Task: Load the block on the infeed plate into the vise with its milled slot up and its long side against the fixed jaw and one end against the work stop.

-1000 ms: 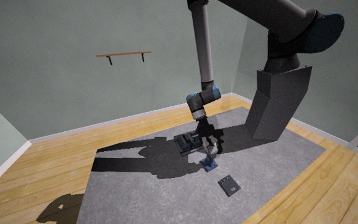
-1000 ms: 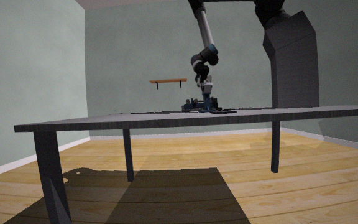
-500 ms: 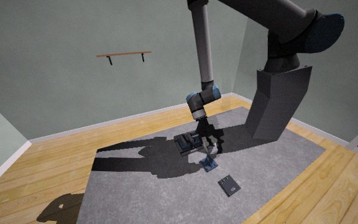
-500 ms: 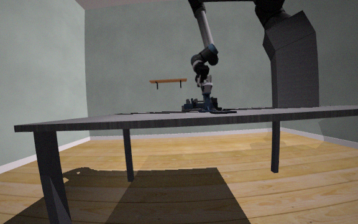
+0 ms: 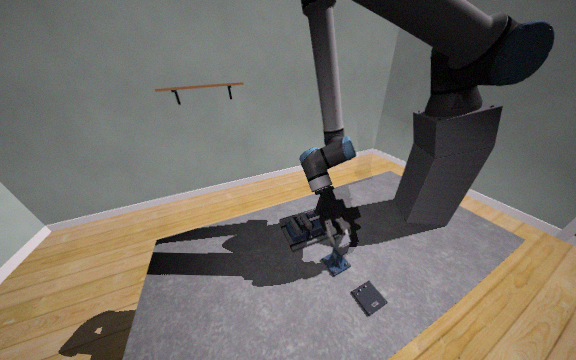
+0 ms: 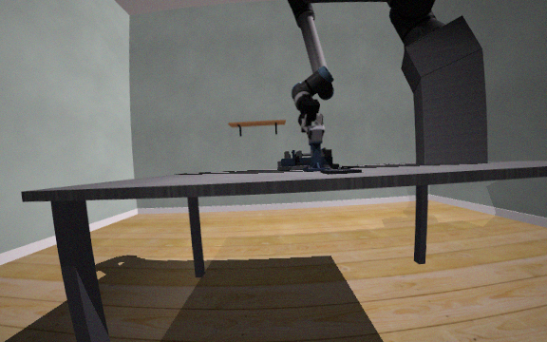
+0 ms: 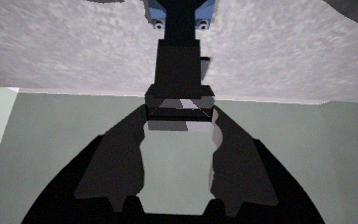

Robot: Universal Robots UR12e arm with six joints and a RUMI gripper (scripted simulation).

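The gripper (image 5: pixel 339 241) (image 6: pixel 316 137) (image 7: pixel 180 113) points down at the V-block and is shut on the part. In the wrist view the part (image 7: pixel 166 125) is a grey block spanning the space between the two fingertips. Its slot cannot be made out clearly. The V-block (image 5: pixel 336 263) (image 6: pixel 316 153) (image 7: pixel 178 65) stands on its blue base right below the fingertips; whether the part still touches it cannot be told. The open vise (image 5: pixel 295 232) (image 6: pixel 291 162) is beside the V-block, partly hidden behind the gripper in the top view.
The dark infeed plate (image 5: pixel 368 298) (image 6: pixel 342 171) lies in front of the V-block, with no block on it. The robot's pedestal (image 5: pixel 430 185) (image 6: pixel 454 109) stands at the right rear. The arm's shadow covers the vise.
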